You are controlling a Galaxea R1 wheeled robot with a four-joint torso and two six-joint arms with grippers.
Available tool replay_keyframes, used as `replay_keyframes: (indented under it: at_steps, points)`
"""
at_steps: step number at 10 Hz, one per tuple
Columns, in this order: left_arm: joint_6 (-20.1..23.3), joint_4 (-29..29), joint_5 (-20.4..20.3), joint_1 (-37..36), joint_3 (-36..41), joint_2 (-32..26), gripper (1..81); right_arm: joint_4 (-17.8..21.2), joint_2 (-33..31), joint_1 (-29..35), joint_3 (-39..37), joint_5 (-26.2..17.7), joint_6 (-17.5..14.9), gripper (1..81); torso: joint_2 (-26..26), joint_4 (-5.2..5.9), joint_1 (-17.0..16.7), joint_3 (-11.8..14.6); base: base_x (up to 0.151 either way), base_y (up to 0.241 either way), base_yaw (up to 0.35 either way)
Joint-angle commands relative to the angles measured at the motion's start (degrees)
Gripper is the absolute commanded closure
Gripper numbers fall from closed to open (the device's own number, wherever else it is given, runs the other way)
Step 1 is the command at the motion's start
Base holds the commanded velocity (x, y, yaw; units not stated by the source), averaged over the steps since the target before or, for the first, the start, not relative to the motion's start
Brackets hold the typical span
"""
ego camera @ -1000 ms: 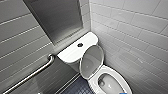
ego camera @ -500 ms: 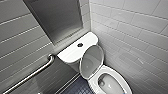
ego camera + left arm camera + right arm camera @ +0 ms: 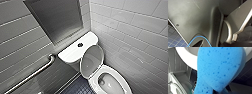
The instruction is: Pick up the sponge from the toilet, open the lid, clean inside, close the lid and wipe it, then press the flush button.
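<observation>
Steel forms one grab bar [image 3: 32, 75] on the left wall. One toilet [image 3: 72, 53] stands next, with one dark flush button [image 3: 80, 45] on its tank and one lid [image 3: 91, 61] raised against the tank. One bowl [image 3: 94, 81] lies open, its contents too blurred to tell. One blue sponge [image 3: 220, 68] is held by the right gripper, the white bowl rim just beyond it. Whether the left gripper is wide or narrow, I cannot tell.
</observation>
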Motion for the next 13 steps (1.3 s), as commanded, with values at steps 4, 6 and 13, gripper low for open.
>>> replay_keyframes:
  at_steps: [4, 6, 13]
  points:
    - [-0.15, -0.21, 4.41, 0.76, 0.2, -0.52, 1.0, -0.47, -0.55, 1.91, -0.51, -2.31, 0.08, 81.1, 10.97, 0.0, -7.08, 9.79, 0.0, 0.0, 0.0]
    - [-0.15, -0.21, 4.41, 0.67, 0.2, -0.6, 1.0, -0.55, -0.55, 0.33, -1.37, -2.4, 0.08, 81.1, 14.69, 0.0, -9.53, 7.47, 0.0, 0.0, 0.0]
    - [-0.51, -0.47, 3.17, -1.53, 18.36, -11.83, 1.0, -2.92, 7.51, -19.95, -19.09, 6.01, -2.2, 81.1, 13.36, 0.0, -8.79, 8.46, 0.0, 0.0, 0.0]
